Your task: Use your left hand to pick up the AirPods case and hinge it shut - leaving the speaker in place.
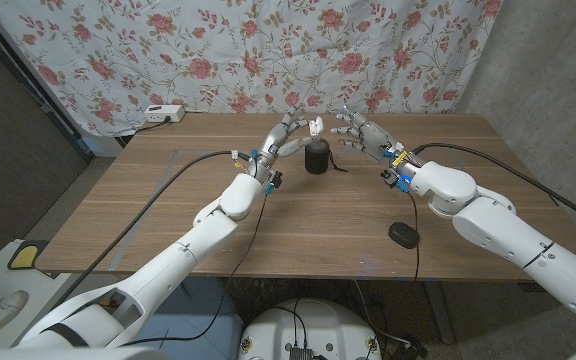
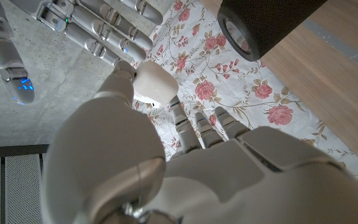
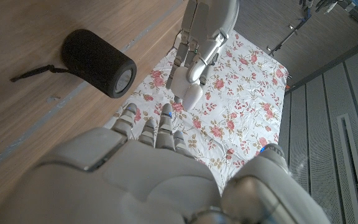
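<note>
My left hand point(image 1: 286, 136) is raised over the table's far middle and pinches the small white AirPods case point(image 1: 314, 127) at its fingertips. The case hangs just above the black cylindrical speaker point(image 1: 316, 158), which stands upright on the table. In the left wrist view the case point(image 2: 154, 83) sits between the thumb and fingers of my left hand point(image 2: 166, 162); I cannot tell how its lid stands. My right hand point(image 1: 364, 135) hovers just right of the case, fingers spread, holding nothing. The right wrist view shows the speaker point(image 3: 100, 63), the case point(image 3: 189, 94) and my left hand point(image 3: 202, 34).
A flat black oval object point(image 1: 403, 235) lies on the table near my right forearm. A white power strip point(image 1: 163, 113) sits at the back left edge. A floral curtain point(image 1: 268, 40) hangs behind the table. The speaker's cord point(image 1: 339, 167) trails to its right.
</note>
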You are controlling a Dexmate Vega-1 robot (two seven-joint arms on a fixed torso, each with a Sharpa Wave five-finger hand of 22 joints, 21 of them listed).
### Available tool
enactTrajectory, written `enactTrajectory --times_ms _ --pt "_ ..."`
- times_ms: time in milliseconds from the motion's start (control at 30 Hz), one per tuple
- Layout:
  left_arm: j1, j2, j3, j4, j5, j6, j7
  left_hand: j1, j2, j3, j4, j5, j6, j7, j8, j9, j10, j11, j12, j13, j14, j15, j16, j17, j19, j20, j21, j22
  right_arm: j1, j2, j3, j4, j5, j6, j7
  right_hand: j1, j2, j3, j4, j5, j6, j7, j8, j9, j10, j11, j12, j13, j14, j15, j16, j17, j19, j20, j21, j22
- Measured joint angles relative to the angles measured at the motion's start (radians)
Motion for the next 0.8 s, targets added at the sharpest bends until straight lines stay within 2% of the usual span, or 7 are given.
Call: enactTrajectory --times_ms 800 --pt "-0.026 -0.008 0.022 0.033 -0.010 -0.001 -0.037 0.010 0.009 -0.007 0.001 0.002 0.006 -0.005 0.000 0.000 0.006 0.006 0.000 0.005 0.009 -0.005 0.000 0.000 0.000 0.000 0.000 0.000 0.022 0.006 -0.018 0.008 0.010 -0.003 0.030 0.000 0.000 0.000 0.000 0.000 0.000 0.000 0.000 0.000 0.005 -0.005 0.000 0.004 -0.003 0.003 0.000 0.000 0.000 0.000 0.000 0.000"
